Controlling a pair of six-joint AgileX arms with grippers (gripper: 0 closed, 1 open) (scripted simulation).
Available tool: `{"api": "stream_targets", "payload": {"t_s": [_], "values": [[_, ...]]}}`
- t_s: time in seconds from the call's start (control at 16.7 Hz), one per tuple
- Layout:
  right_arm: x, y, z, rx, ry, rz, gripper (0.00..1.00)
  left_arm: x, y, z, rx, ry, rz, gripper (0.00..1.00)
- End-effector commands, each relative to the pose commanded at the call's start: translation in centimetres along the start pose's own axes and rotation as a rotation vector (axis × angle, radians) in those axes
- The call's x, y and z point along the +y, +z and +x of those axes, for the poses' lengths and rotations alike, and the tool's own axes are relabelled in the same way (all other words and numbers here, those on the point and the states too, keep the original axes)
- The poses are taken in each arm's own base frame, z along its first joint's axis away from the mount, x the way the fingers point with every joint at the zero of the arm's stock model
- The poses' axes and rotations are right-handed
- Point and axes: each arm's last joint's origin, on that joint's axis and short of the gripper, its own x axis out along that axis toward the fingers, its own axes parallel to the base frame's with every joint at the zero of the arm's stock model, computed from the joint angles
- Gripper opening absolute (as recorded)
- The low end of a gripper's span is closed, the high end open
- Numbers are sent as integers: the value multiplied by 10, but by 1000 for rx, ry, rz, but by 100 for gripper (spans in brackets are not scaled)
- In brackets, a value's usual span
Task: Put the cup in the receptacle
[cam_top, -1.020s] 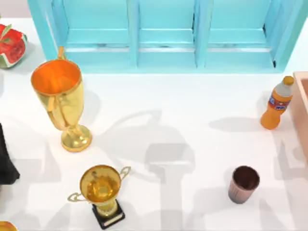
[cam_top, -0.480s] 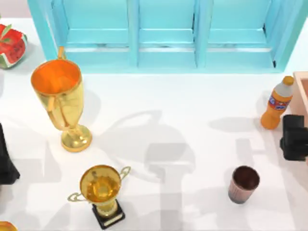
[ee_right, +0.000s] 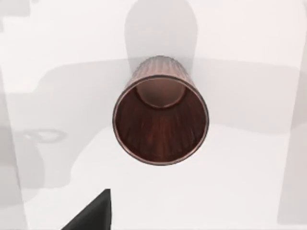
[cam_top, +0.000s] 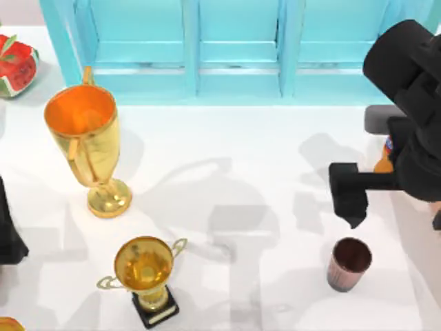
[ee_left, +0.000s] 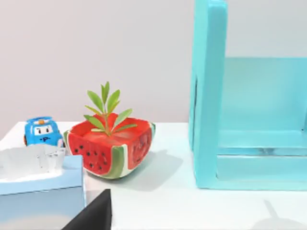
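Poised over the right side of the table, right gripper (cam_top: 349,200) just beyond the cup (cam_top: 349,263), arm reaching in from the right edge; whether its fingers are spread or closed cannot be told. Upright and untouched near the front right of the table, cup (ee_right: 160,115) with its dark mouth open to the right wrist camera and clear of every neighbour. Hidden behind the arm at the far right, most of the soda bottle (cam_top: 381,164); nothing clearly seen of the receptacle at that edge. Parked at the left edge, left arm (cam_top: 9,234), its wrist camera facing a watermelon planter (ee_left: 111,146), a toy car (ee_left: 42,132), a tissue box (ee_left: 41,189) and the blue cabinet (ee_left: 209,91). Standing well to the left of the cup, tall trophy (cam_top: 88,148) and small trophy (cam_top: 146,276). Likely still at the approach stage, with no grasp made. Main risks from here: a descent slightly off centre, a fingertip clipping the rim and tipping the light tumbler; a grip too high on the tapered wall, letting it slide out during the lift; a swing toward the right edge catching the bottle and knocking it over.
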Motion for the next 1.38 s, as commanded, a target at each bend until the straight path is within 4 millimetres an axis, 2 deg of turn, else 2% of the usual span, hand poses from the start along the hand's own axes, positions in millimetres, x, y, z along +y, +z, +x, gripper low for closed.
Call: {"api": "stream_targets", "payload": {"t_s": [0.18,0.54,0.66,0.96,1.08,1.38], "values": [[8,4,1,30,-20,-2,100,0,0,0,0,0,0,100],[8,5,6,30,-19,-1,100,0,0,0,0,0,0,100],[9,6,21,33,-22,-1,100,0,0,0,0,0,0,100],[9,6,80,17,-11,-3,100,0,0,0,0,0,0,100],[7,2,97,27,-18,-1,100,0,0,0,0,0,0,100],[7,1,101,30,-20,-2,100,0,0,0,0,0,0,100]]}}
